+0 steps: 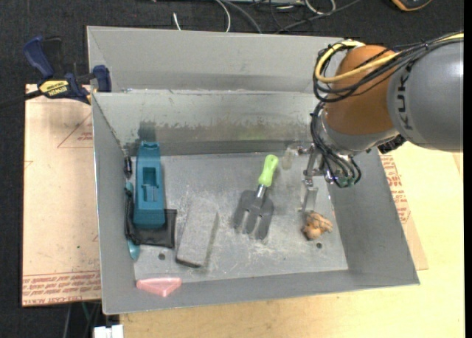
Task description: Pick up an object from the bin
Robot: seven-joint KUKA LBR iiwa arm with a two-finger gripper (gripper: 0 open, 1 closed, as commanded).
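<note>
Just camera-right of the green-handled hand fork (258,198) lies a small tan lump (316,227); the gripper (311,209) hangs directly above the lump, close to touching. Risk: the lump looks small and rounded, so an off-centre descent could knock it aside or squeeze it out. Gripper open or closed: cannot tell. No object seen in its grasp.

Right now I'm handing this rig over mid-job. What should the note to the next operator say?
Hand: low at the bin's right side, directly above a small tan lump; no grasp visible.
Other things: green-handled garden fork mid-bin, left of the hand; grey block; teal tool along the left wall; pink piece at the front left.
Done: approach only, nothing lifted.
Left: grasp one thing, likely the tan lump, and lift it out.
</note>
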